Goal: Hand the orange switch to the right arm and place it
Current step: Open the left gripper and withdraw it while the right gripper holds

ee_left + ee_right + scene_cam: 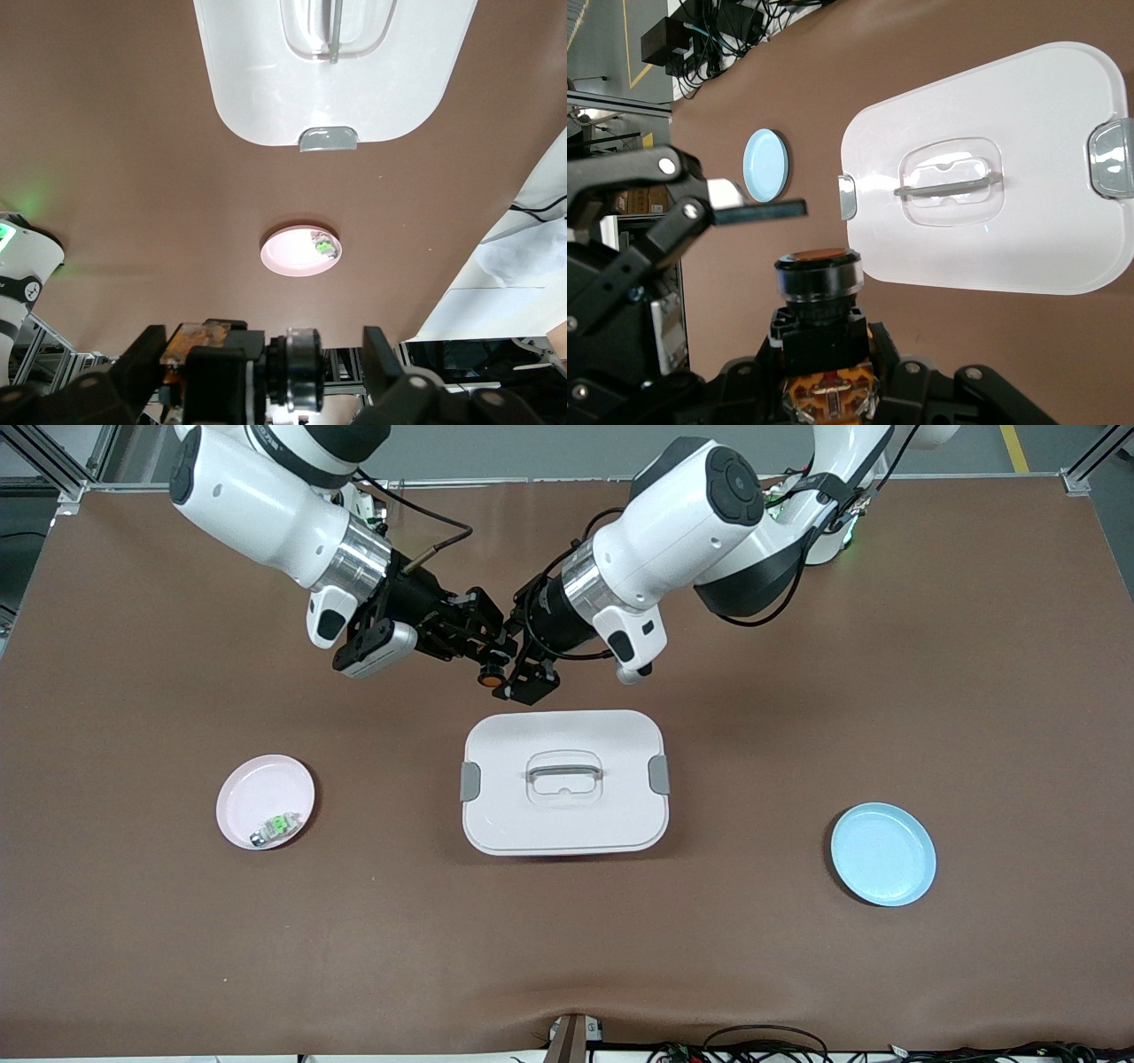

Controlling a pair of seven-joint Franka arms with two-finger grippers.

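Note:
The orange switch (pixel 488 677) is in the air over the table, just on the robots' side of the white lidded box. My right gripper (pixel 481 657) is shut on its black body, with the orange cap pointing away from the gripper in the right wrist view (pixel 818 274). My left gripper (pixel 524 677) is open, and its fingers stand wide apart on either side of the switch (pixel 297 367) without touching it. One left fingertip (pixel 757 211) shows beside the cap in the right wrist view.
The white lidded box (pixel 496 824) with a clear handle sits mid-table. A pink plate (pixel 257 788) holding a small green-and-silver part (pixel 275 828) lies toward the right arm's end. A blue plate (pixel 882 854) lies toward the left arm's end.

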